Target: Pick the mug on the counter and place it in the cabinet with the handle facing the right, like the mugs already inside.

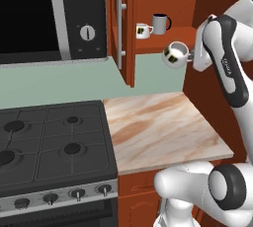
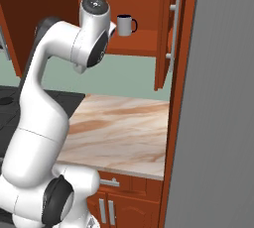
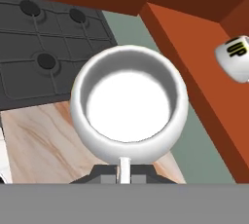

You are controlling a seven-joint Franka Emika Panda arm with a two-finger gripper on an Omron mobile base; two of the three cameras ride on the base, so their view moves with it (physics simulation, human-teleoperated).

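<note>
Mug (image 1: 175, 53) was held by handle (image 3: 124, 168) in pincer (image 1: 191, 56), tilted sideways ahead of it. Collision with cabinet (image 1: 163, 43) shelf edge was judged possible; slip likely from narrow handle grip.

Hand view: gripper (image 3: 124, 172) fingertips visible on both sides of the mug's handle (image 3: 124, 169), jaws closed on it; white mug (image 3: 236, 58) cut by right edge. Right base view: the arm covers the shelf's left part, only the grey mug (image 2: 125, 25) visible. Left base view: microwave (image 1: 52, 16) cropped top and left.
</note>
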